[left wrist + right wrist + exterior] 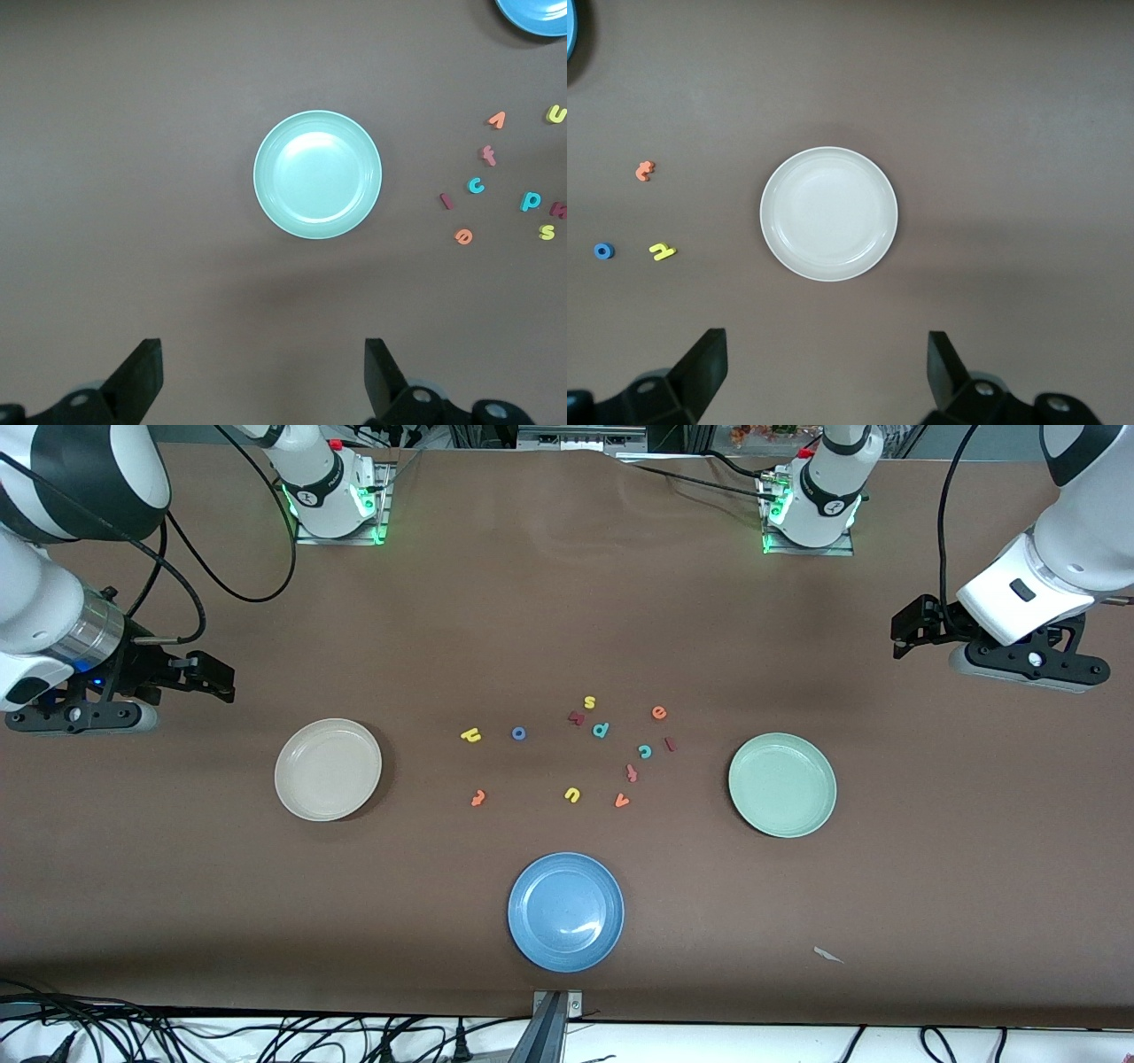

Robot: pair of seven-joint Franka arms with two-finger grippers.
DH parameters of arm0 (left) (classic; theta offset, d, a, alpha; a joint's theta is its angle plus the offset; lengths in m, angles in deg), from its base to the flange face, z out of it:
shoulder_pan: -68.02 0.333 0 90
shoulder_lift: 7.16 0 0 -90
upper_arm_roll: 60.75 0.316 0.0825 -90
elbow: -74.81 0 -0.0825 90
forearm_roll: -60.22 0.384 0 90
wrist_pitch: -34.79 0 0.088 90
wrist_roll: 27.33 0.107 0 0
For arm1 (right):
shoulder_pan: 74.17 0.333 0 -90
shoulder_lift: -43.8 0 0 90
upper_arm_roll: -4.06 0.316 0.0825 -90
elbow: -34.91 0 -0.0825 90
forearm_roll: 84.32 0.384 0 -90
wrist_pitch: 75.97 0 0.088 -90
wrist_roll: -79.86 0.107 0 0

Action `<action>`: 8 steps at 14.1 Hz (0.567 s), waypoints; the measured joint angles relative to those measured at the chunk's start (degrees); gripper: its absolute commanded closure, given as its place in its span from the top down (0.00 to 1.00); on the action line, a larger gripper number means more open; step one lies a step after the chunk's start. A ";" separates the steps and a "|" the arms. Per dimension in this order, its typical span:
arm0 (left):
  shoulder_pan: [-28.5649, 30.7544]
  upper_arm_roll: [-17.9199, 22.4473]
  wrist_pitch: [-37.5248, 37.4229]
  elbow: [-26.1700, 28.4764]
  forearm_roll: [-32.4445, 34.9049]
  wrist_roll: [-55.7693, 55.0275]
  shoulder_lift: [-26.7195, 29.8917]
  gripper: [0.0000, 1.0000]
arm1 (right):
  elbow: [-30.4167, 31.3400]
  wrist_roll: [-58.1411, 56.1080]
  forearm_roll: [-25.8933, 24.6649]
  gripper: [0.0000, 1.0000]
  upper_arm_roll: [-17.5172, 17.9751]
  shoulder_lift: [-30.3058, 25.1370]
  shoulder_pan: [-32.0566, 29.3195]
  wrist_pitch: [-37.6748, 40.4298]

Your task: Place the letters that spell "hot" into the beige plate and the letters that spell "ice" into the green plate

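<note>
The yellow h (470,734), blue o (518,732) and orange t (478,798) lay beside the beige plate (297,797); the red i (671,744), teal c (645,751) and orange e (658,712) lay beside the green plate (819,810). Only the front view showed both plates. The left gripper (264,372) and right gripper (828,370) hung spread, empty.

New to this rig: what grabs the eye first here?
Three empty plates ring a scatter of tiny colored letters mid-table: the beige plate toward the right arm's end, the green plate toward the left arm's end, the blue plate nearest the front camera. The left pincer and right pincer wait open, each above its plate.
</note>
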 measured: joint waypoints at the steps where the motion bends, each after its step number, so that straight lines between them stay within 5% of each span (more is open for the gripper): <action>1: -0.02 -0.01 0.00 0.00 0.00 0.00 0.00 1.00 | 0.00 0.01 0.00 1.00 0.00 0.00 0.00 -0.01; 8: -0.03 -0.01 -0.13 0.01 0.00 0.00 -0.44 1.00 | 0.00 0.04 0.00 1.00 0.00 0.00 0.00 -0.02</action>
